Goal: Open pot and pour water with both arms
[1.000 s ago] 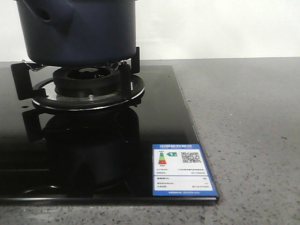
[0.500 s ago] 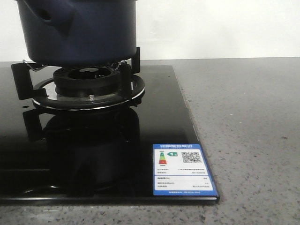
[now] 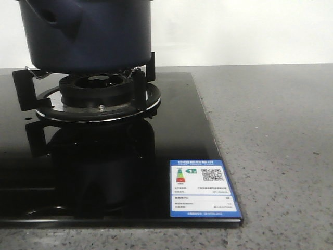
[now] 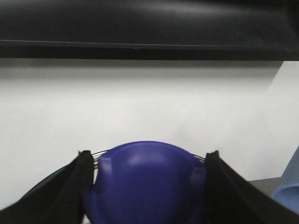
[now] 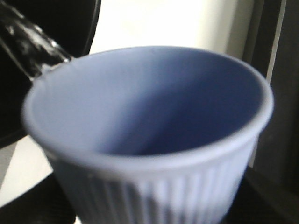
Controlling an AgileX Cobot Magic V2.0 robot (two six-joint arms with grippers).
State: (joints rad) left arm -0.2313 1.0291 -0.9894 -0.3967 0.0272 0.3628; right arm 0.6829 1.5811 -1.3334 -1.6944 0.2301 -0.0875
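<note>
**Both end effectors loaded, pot on the burner**

In the left wrist view, the left end effector (image 4: 147, 186) has its two black fingers (image 4: 74, 186) closed against the sides of a rounded dark blue knob (image 4: 147, 182) at the bottom centre of the frame; thin wire shows just behind the knob. A white wall fills the middle of that frame, and a pale blue rim shows at the lower right edge.

In the right wrist view, the right end effector's fingers are hidden behind a pale blue ribbed cup (image 5: 154, 140) that fills most of the frame, so how far it is open cannot be told. The cup's inside looks empty as far as the blur allows. A clear streak (image 5: 32, 37) shows at the upper left, meeting the cup's rim.

In the front view, the pot (image 3: 88, 34) sits at the upper left on the black supports of a gas burner (image 3: 96, 94). The burner is set in a glossy black stove top (image 3: 104, 172), which carries a blue and white label (image 3: 203, 188) at its lower right corner. The stove top lies on a grey speckled table (image 3: 276, 146).
</note>
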